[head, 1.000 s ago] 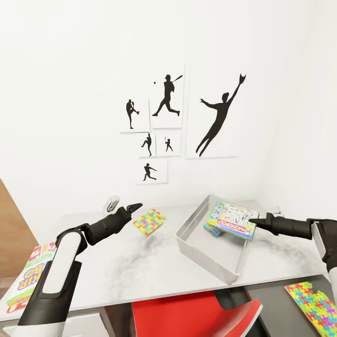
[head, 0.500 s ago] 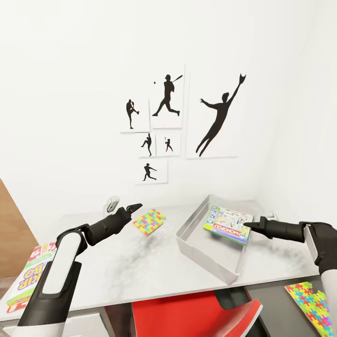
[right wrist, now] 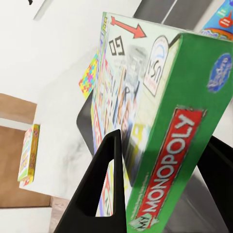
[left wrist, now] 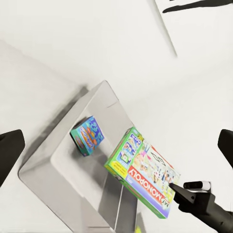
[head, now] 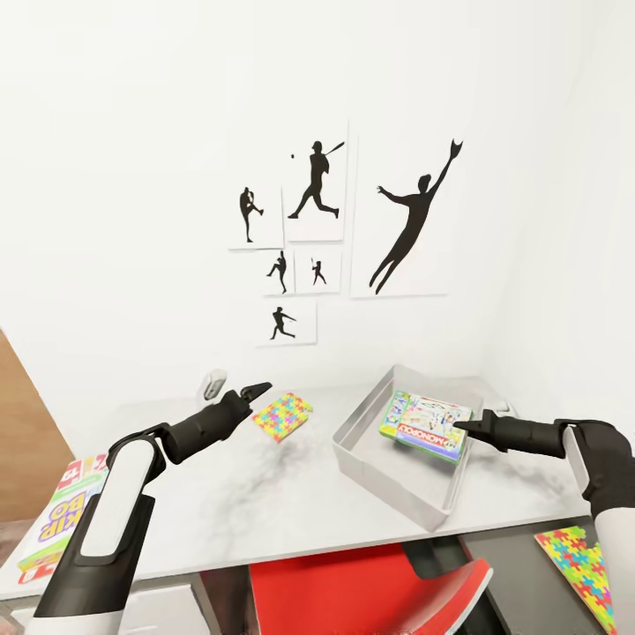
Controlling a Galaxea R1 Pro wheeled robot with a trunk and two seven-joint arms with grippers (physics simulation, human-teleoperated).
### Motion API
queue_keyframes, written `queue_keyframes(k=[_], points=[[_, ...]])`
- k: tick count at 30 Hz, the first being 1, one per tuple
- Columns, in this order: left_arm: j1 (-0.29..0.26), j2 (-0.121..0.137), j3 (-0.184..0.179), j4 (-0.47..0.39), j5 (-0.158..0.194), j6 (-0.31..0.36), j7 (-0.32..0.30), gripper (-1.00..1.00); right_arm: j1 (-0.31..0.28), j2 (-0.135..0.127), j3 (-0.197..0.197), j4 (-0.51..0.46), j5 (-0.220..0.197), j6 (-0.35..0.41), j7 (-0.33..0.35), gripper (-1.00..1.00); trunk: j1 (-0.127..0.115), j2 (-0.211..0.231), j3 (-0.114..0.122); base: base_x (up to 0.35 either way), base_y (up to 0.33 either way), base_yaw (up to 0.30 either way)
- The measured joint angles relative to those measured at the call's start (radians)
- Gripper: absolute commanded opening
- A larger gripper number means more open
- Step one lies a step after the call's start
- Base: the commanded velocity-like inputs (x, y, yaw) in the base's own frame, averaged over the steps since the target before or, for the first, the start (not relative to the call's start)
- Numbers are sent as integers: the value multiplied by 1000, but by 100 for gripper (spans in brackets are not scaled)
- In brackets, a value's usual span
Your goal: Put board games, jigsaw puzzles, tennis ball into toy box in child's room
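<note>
My right gripper [head: 458, 429] is shut on one edge of the white-green Monopoly box [head: 424, 423], which hangs tilted over the grey toy box [head: 388, 481]. Its fingers [right wrist: 102, 187] clamp the box's broad faces [right wrist: 170, 145]. A small blue game box [left wrist: 86, 135] lies inside the toy box. My left gripper [head: 256, 389] is open and hovers just left of a jigsaw puzzle [head: 282, 415] on the light grey table [head: 265, 503]. The Skip-Bo box [head: 57, 520] lies at the table's left end. A second jigsaw puzzle [head: 584, 571] rests on the dark grey top. The tennis ball is out of view.
A red chair [head: 353, 591] is tucked under the table's front edge. A small white camera is mounted on my left gripper. Black baseball-player prints [head: 313, 229] hang on the white wall behind. A wall closes off the right side.
My right gripper has carried the Monopoly box a little to the left and farther over the toy box. The left arm has stayed put. The view has shifted slightly.
</note>
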Motion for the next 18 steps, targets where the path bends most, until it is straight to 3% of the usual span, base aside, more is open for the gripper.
queue_keyframes(k=[8,18], points=[[0,-3,-3,-2,0,0,-5,100,-7,5,0,14,1,-1,-34,-100,0,0,0,-21,6,0],[0,-2,-3,-4,0,1,-6,100,-24,48,0,23,-8,0,-143,-100,0,0,0,-3,1,0]])
